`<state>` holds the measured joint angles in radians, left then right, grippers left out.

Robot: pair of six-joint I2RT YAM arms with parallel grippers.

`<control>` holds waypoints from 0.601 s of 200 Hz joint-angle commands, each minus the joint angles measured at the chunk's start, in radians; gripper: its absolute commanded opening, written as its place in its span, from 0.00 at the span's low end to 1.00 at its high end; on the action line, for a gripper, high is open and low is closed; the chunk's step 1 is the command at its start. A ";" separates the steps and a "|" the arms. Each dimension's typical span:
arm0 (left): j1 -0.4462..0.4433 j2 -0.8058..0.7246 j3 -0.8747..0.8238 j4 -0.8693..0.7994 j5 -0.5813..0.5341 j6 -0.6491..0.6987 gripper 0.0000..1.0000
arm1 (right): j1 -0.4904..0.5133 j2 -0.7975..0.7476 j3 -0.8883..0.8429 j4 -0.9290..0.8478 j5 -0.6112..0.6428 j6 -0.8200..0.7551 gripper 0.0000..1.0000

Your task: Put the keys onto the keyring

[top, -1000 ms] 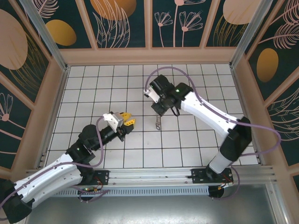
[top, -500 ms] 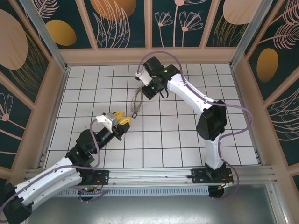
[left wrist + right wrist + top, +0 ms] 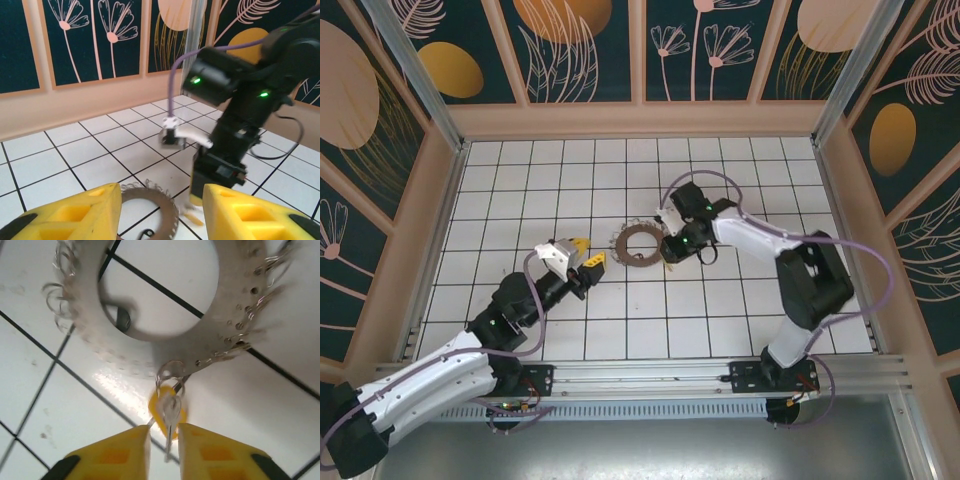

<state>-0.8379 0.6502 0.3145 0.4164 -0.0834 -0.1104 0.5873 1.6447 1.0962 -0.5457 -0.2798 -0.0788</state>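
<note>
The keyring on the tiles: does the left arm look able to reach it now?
Probably yes. The keyring lies flat just ahead of the open left gripper, with bare tiles between them. The right gripper stands at the ring's far edge, so only that side looks crowded.

The keyring (image 3: 92,347) looks like dull grey metal pierced with small holes. The keys (image 3: 59,292) fringing it are thin slips of brighter metal, and the yellow-orange piece (image 3: 154,415) has a smooth plastic look. The floor tiles (image 3: 260,405) are white and glossy with soft reflections and matt dark seams, the fingers (image 3: 112,452) of the right gripper (image 3: 164,442) are matt yellow plastic, and the wall frame (image 3: 640,118) is pale, smooth wood.
</note>
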 commanded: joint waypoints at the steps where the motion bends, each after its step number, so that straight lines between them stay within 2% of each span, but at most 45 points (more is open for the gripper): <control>1: -0.003 0.035 0.047 0.056 0.028 -0.013 0.49 | -0.011 -0.120 -0.107 0.154 -0.003 0.091 0.33; 16: -0.003 0.071 0.058 0.064 0.040 -0.022 0.52 | -0.024 -0.171 -0.160 0.179 0.006 0.116 0.43; 40: -0.003 0.126 0.080 0.068 0.043 -0.045 0.57 | -0.035 -0.255 -0.208 0.218 0.062 0.137 0.66; 44: -0.003 0.137 0.085 0.068 0.035 -0.050 0.59 | -0.035 -0.271 -0.216 0.230 0.071 0.140 0.74; 50: -0.004 0.154 0.093 0.060 0.022 -0.058 0.62 | -0.035 -0.297 -0.229 0.252 0.083 0.144 0.96; 52: -0.004 0.161 0.098 0.055 0.015 -0.060 0.63 | -0.035 -0.306 -0.236 0.262 0.088 0.146 0.98; 56: -0.002 0.174 0.106 0.045 0.000 -0.068 0.67 | -0.061 -0.326 -0.248 0.283 0.099 0.151 0.99; 58: -0.003 0.180 0.110 0.041 -0.008 -0.072 0.72 | -0.068 -0.336 -0.255 0.292 0.103 0.153 0.99; 62: 0.000 0.192 0.117 0.031 -0.021 -0.081 0.94 | -0.078 -0.359 -0.272 0.318 0.112 0.159 0.99; 65: 0.001 0.201 0.124 0.026 -0.030 -0.086 0.98 | -0.085 -0.376 -0.286 0.337 0.117 0.163 0.99; 86: 0.059 0.280 0.152 -0.003 -0.071 -0.150 0.99 | -0.147 -0.528 -0.413 0.511 0.186 0.180 0.99; 113: 0.290 0.350 0.156 -0.016 0.009 -0.299 0.99 | -0.260 -0.739 -0.617 0.745 0.289 0.201 0.99; 120: 0.345 0.361 0.165 -0.035 0.023 -0.314 0.99 | -0.288 -0.791 -0.669 0.801 0.350 0.206 0.99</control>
<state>-0.6533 0.9752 0.4488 0.4217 -0.0875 -0.2806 0.3782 0.9970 0.5751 -0.0208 -0.0990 0.0895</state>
